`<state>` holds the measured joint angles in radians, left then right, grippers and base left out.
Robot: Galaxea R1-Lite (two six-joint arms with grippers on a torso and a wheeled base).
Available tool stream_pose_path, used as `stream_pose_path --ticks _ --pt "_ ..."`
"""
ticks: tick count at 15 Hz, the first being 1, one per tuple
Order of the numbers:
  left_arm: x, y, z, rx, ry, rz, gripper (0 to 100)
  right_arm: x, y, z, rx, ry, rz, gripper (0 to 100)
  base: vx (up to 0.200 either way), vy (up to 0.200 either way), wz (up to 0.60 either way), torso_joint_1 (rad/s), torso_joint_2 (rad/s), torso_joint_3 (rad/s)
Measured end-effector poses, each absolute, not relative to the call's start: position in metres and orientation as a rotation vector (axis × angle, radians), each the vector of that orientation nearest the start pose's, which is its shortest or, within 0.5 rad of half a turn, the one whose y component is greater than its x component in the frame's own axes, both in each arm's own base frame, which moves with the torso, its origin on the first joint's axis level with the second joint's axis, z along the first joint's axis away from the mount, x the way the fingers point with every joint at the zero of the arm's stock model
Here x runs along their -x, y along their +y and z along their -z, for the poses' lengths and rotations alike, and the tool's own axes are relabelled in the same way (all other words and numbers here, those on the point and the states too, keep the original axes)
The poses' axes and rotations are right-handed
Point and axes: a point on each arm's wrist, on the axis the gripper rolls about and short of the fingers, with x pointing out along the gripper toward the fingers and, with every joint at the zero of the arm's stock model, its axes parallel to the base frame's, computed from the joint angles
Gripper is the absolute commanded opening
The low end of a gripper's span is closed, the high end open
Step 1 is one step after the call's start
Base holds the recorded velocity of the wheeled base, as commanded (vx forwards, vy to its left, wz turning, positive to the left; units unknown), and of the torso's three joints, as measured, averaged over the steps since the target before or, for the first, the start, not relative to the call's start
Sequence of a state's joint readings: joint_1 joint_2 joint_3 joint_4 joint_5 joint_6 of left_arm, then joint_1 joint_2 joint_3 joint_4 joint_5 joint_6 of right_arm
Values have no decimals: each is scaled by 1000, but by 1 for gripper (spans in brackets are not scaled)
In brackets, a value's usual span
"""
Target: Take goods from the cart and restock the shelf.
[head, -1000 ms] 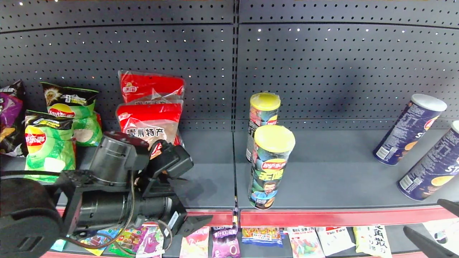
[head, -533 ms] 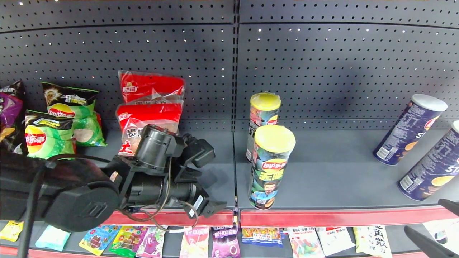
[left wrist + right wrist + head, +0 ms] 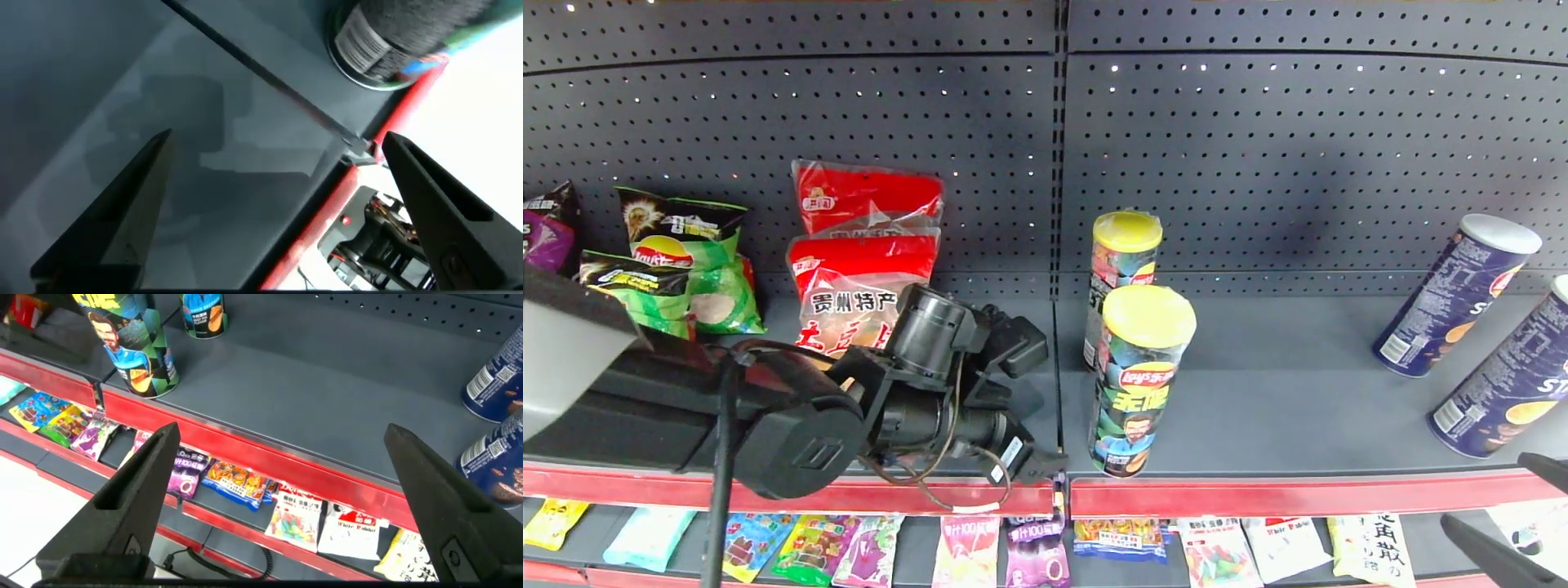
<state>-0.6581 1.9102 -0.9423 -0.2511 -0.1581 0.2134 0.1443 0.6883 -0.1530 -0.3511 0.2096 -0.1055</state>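
Observation:
My left gripper (image 3: 1039, 408) hovers open and empty just above the grey shelf (image 3: 1258, 408), near its red front edge and left of a yellow-lidded chip can (image 3: 1141, 376). A second such can (image 3: 1123, 261) stands behind the first. In the left wrist view the gripper (image 3: 278, 204) has bare shelf between its fingers, and the can's base (image 3: 384, 41) lies just beyond. My right gripper (image 3: 1515, 514) stands open and empty, low at the right in front of the shelf. In the right wrist view the gripper (image 3: 282, 482) frames the shelf edge and the packets below it.
Red snack bags (image 3: 862, 278) and green chip bags (image 3: 678, 261) stand behind my left arm. Two blue cans (image 3: 1454, 294) lean at the far right. Small packets (image 3: 1217, 547) line the lower shelf. Bare shelf lies between the yellow-lidded and blue cans.
My left arm has swung down and to the right over the shelf, bringing its open gripper closer to the front yellow-lidded can. The right gripper and the goods have not moved.

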Motion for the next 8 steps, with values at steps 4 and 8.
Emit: stream_pose_path --ticks 4,8 --pt "-274 -217 -112 -374 624 857 100 -56 13 -148 98 168 -362 100 0 0 0 0 0 0" --pt "-279 -224 -108 -385 627 849 100 -57 13 -149 98 165 -361 100 0 0 0 0 0 0"
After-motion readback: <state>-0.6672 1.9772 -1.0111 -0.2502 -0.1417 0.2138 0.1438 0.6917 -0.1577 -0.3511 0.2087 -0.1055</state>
